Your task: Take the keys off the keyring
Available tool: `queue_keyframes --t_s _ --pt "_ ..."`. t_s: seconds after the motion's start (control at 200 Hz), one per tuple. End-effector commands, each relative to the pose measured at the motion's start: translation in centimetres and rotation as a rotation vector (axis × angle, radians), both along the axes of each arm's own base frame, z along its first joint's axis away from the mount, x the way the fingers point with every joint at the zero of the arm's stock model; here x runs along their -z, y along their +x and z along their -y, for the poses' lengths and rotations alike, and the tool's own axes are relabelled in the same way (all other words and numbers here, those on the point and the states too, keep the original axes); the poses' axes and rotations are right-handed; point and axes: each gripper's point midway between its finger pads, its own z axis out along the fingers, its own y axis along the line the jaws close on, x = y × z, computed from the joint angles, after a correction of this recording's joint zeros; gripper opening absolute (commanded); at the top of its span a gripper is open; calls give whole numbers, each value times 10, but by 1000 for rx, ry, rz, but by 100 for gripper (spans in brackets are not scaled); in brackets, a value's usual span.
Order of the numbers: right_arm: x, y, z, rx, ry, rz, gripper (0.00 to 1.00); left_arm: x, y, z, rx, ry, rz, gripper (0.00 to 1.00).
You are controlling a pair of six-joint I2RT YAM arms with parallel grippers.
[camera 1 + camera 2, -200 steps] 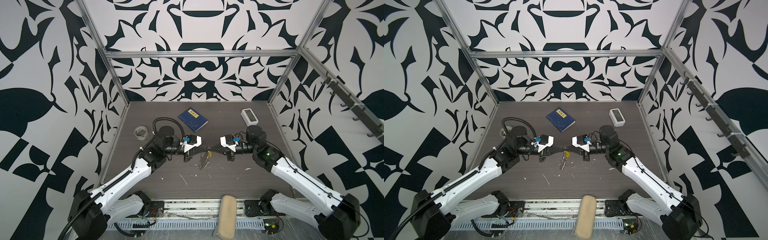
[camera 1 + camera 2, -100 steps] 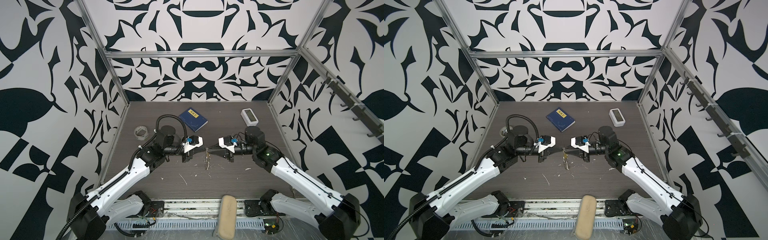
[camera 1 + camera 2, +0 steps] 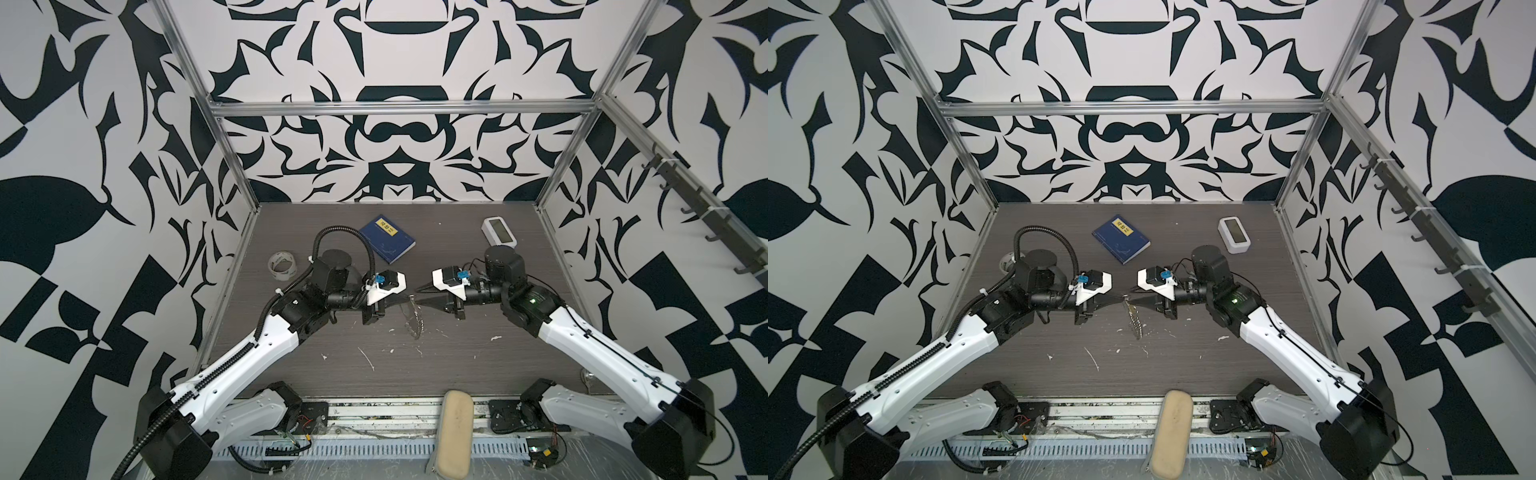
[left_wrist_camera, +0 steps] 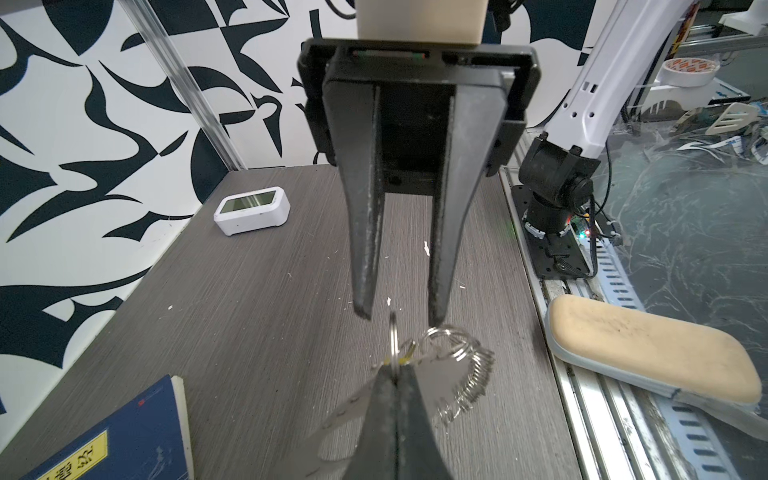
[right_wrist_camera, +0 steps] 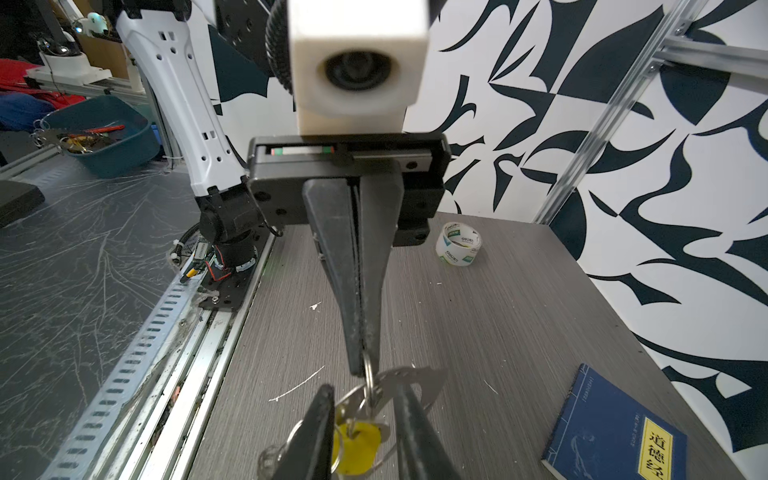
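My left gripper [image 4: 392, 372] is shut on a small silver ring [image 4: 393, 338] at the top of the keyring [image 3: 413, 322], a bunch that hangs down above the middle of the table. A curved string of several small silver rings [image 4: 473, 374] trails from it. The keys show as a yellow tag [image 5: 356, 446] with silver metal, hanging below that ring. My right gripper [image 5: 365, 390] is open, its fingers [image 5: 320, 419] on either side of the bunch without closing on it. In both top views the left gripper [image 3: 1120, 296] and right gripper [image 3: 1133, 296] meet tip to tip.
A blue book [image 3: 386, 239] and a white clock [image 3: 498, 230] lie at the back of the dark table. A tape roll [image 3: 282, 264] sits at the back left. A beige pad [image 3: 455, 428] lies across the front rail. White scraps dot the tabletop.
My right gripper has gone from shut to open and moved slightly toward the left gripper. The bunch now hangs from the left gripper alone, which stays shut.
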Motion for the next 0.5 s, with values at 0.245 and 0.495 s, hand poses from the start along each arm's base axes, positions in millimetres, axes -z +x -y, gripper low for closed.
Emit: queue_keyframes --t_s 0.245,0.495 --pt "-23 -8 -7 -85 30 28 25 -17 -4 0 27 -24 36 0" --pt "-20 -9 -8 -96 19 14 21 -17 -3 2 30 -22 36 0"
